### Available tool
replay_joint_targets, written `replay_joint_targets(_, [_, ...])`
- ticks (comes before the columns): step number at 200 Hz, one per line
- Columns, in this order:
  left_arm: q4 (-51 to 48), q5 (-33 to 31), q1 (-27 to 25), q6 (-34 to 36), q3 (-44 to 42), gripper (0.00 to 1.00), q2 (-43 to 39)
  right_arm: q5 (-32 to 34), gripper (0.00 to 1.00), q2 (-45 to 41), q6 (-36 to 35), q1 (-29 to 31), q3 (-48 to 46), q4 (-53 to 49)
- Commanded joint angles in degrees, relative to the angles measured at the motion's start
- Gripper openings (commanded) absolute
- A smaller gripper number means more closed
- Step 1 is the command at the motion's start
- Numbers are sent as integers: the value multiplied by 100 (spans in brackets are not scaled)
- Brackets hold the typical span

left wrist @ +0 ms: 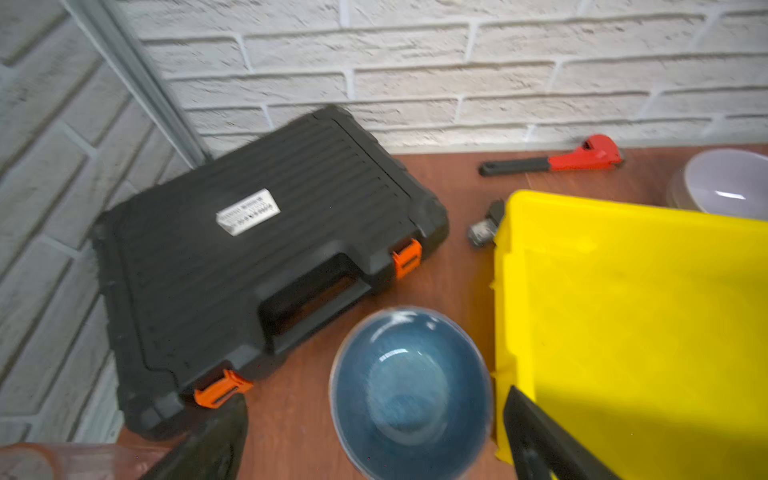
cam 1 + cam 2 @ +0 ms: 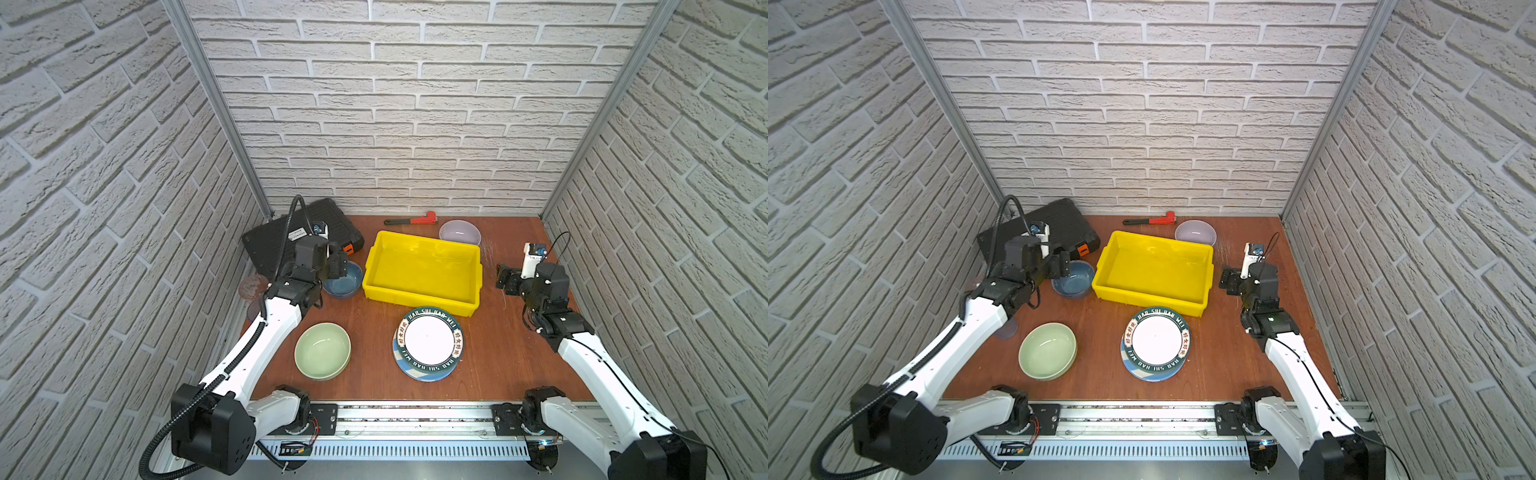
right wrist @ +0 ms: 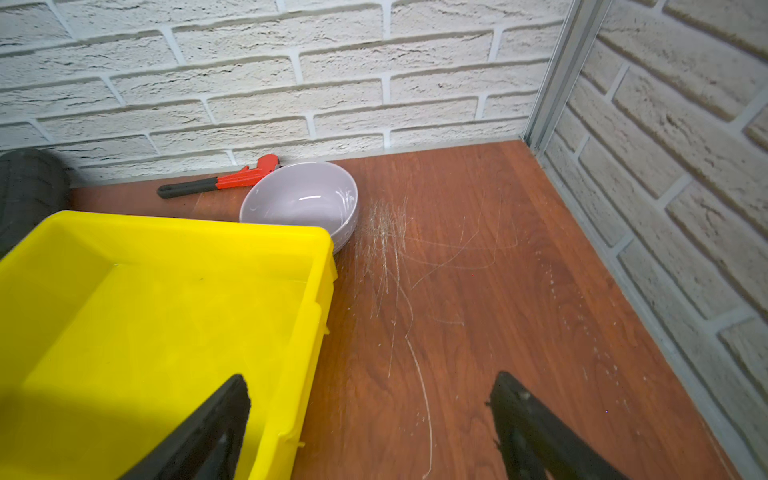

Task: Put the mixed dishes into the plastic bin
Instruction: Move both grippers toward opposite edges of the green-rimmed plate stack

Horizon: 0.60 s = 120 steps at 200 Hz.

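Observation:
The yellow plastic bin (image 2: 415, 297) (image 2: 1150, 300) stands empty mid-table. My left gripper (image 2: 340, 266) (image 1: 376, 395) hangs open well above the blue bowl (image 2: 347, 284) (image 1: 411, 395), which sits beside the bin's left wall. My right gripper (image 2: 505, 280) (image 3: 370, 376) is open over bare table at the bin's right wall. A lavender bowl (image 2: 460, 232) (image 3: 303, 199) sits behind the bin. A pale green bowl (image 2: 323, 351) and a stack of plates (image 2: 428, 338) with a green lettered rim on top lie in front. Tinted tumblers (image 2: 251, 286) show behind the left arm.
A black tool case (image 2: 303, 237) (image 1: 257, 257) with orange latches leans in the back left corner. A red pipe wrench (image 2: 415, 219) lies along the back wall. Brick walls close three sides, and a metal rail (image 2: 411, 415) runs along the front.

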Motion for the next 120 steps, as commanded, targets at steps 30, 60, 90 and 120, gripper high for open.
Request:
replay_joint_targets(30, [-1310, 1417, -341, -641, 176, 96, -337, -1147, 87, -486, 821, 76, 308, -1920])
replay_joint_targets(60, [-1573, 1900, -639, -1002, -25, 96, -570, -1658, 85, -573, 893, 115, 336, -2413])
replay_joint_targets(90, [-1496, 2264, -992, -1491, -291, 91, -642, -2096, 84, -569, 895, 142, 306, -2765])
replay_joint_targets(120, [-1360, 2419, -1439, -2118, -478, 83, -568, -2338, 83, -736, 915, 174, 131, -2892])
